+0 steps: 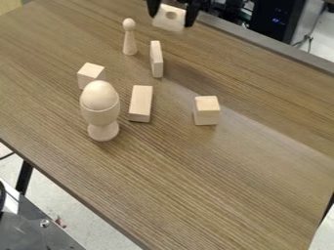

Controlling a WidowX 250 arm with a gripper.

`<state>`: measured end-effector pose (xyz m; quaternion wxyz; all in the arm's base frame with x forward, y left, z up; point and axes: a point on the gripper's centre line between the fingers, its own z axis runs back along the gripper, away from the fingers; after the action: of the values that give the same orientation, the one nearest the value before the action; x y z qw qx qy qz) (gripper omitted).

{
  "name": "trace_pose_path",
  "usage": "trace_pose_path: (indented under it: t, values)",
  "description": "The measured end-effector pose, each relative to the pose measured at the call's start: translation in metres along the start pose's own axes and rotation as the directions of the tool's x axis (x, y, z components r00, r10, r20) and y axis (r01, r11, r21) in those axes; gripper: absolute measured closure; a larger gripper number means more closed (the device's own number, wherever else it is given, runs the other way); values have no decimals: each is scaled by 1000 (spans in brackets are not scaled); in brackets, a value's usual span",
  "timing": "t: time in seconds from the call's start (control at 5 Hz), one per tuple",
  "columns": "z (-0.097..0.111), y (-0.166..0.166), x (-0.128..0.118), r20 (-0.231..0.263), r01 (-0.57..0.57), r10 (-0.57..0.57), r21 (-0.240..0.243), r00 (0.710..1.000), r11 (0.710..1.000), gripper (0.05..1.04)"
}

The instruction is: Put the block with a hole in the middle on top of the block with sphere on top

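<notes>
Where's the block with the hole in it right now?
In the camera view, the block with the hole is at the top middle, held in the end effector, above and to the right of the ball-topped wooden peg.

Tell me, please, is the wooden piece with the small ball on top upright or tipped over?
Upright: the piece stands on its wider base, with its small ball at the top.

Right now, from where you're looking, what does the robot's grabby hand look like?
The gripper is black, with two chunky fingers that narrow toward rounded tips. I see no stickers or coloured markings on them.
</notes>
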<state>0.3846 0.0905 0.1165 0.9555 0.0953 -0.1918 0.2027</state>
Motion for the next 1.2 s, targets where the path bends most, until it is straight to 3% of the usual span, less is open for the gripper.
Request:
trace_pose_path:
  t: [0.4, 1.2]
  values:
    - [0, 36, 19, 37, -135, 135, -3, 990, 991, 270]
    - [-22, 60, 14, 8, -217, 217, -13, 976, 976, 270]
